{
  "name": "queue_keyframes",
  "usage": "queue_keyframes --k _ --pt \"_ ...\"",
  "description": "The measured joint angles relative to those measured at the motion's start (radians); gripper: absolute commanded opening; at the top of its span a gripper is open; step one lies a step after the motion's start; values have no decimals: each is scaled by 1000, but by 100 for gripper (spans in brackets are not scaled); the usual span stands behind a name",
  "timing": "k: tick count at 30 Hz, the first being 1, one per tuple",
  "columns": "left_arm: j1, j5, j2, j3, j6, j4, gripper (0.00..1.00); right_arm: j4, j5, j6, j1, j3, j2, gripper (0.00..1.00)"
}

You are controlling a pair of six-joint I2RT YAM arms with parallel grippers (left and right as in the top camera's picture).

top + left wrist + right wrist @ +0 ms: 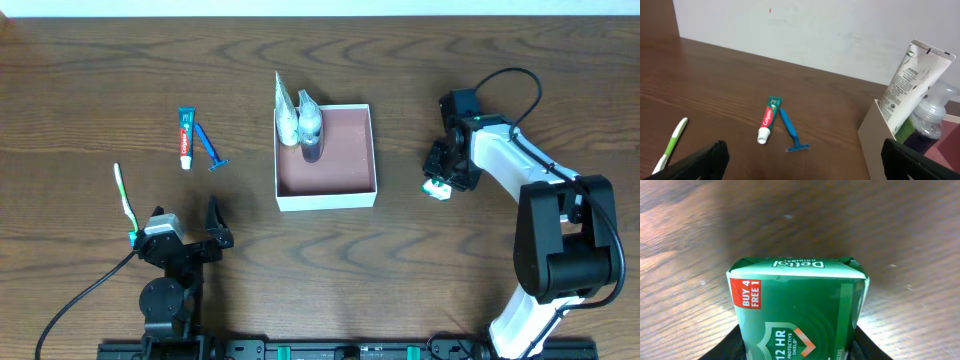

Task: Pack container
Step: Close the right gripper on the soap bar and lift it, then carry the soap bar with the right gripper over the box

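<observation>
The container (pixel 358 192) is a square white-walled box with a reddish-brown inside at the table's middle; a white tube (pixel 286 108) and a clear bottle (pixel 311 128) stand in its far left corner. Its corner shows in the left wrist view (pixel 875 135). My right gripper (pixel 440 175) is to the container's right, shut on a green Dettol soap box (pixel 800 310); the box's end peeks out in the overhead view (pixel 436 187). My left gripper (pixel 185 232) is open and empty at the near left. A toothpaste tube (pixel 185 137), a blue razor (pixel 211 147) and a green toothbrush (pixel 125 197) lie left of the container.
The toothpaste (pixel 768 120), razor (pixel 791 134) and toothbrush (pixel 671 145) lie on the wood ahead of the left gripper (pixel 802 162). A black cable (pixel 505 80) loops behind the right arm. A white wall (pixel 815 35) stands at the table's far edge.
</observation>
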Motion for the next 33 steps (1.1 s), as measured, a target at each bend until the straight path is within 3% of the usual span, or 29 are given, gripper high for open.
queue_keyframes --k 9,21,33 --pt "0 0 0 0 0 0 98 -11 -249 -189 0 59 -19 31" --pt "0 0 0 0 0 0 98 -37 -441 -320 7 195 -333 33" --pt "0 0 0 0 0 0 98 53 -417 -235 301 196 -300 31"
